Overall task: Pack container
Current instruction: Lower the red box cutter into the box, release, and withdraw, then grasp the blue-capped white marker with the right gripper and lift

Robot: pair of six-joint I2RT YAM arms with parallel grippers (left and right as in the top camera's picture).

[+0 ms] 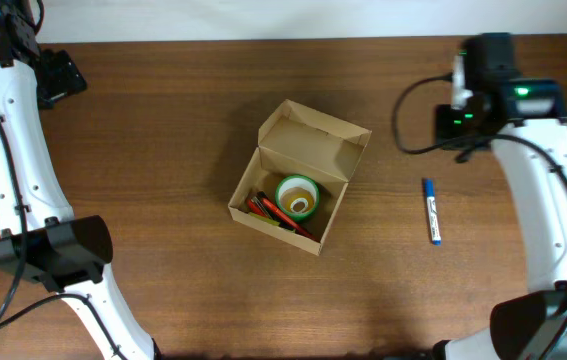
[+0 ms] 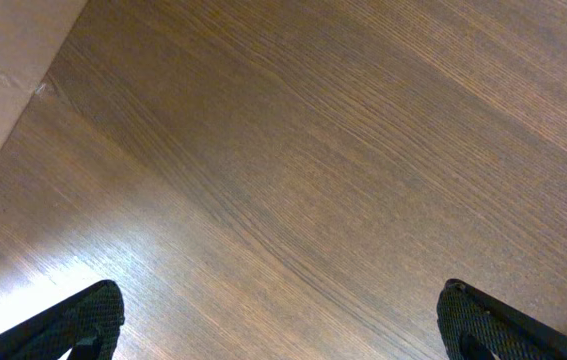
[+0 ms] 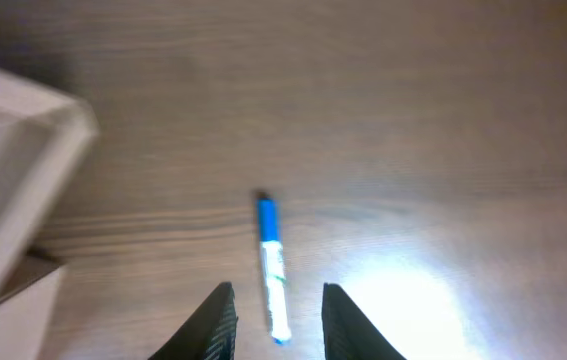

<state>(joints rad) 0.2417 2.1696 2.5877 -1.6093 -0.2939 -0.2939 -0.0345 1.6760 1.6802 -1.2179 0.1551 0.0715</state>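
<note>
The container (image 1: 308, 150) is a tan cardboard box at the table's middle with its flap lid open toward the back. Inside it lie a green tape roll (image 1: 297, 195) and several red and orange pens (image 1: 268, 212). A blue and white pen (image 1: 431, 211) lies on the table to the right of the box. My right gripper (image 3: 278, 288) is open and empty, held above this pen (image 3: 271, 270), which shows between its fingers. The box edge (image 3: 13, 160) shows at the left of the right wrist view. My left gripper (image 2: 281, 300) is wide open and empty over bare wood.
The left arm (image 1: 60, 75) is at the far left back corner of the table, near its edge (image 2: 43, 88). The right arm (image 1: 468, 100) is at the back right, with a black cable looping beside it.
</note>
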